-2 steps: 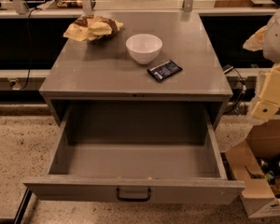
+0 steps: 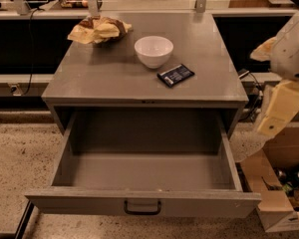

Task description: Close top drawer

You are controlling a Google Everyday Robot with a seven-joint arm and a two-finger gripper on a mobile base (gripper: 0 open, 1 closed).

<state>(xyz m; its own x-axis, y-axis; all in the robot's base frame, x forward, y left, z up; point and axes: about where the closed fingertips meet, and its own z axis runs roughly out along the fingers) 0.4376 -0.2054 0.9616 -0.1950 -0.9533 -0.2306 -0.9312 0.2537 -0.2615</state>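
Speckled terrazzo floor (image 2: pixel 20 153) runs under a grey metal desk (image 2: pixel 114 78) that fills the middle of the view.

On the desk top, from the left:
- a crumpled tan and brown snack bag (image 2: pixel 97 30) at 11 o'clock
- a round white bowl (image 2: pixel 153 50) near 12 o'clock
- a flat dark blue packet (image 2: pixel 175 75) just toward 4 o'clock of the bowl

Below the top, the wide grey metal top drawer (image 2: pixel 149 171) stands pulled fully out toward the camera. It looks bare inside. Its small dark rectangular pull handle (image 2: pixel 142 206) sits at 6 o'clock on the front panel.

At 3 o'clock of the desk hangs the robot's cream-coloured end effector (image 2: pixel 276 111). It is well apart from the drawer front and touches nothing of it. It is fully open, and no object shows in its hold. Beneath it, at 4 o'clock, sits an open brown cardboard box (image 2: pixel 276 153) with cans inside.

My reading is that the task is at its approach step, with no contact made and 0 closing travel done. The next move calls for bringing the end effector down and round to the front panel near the handle. A straight push toward 12 o'clock would then close the drawer, kept central so it does not skew on its runners.
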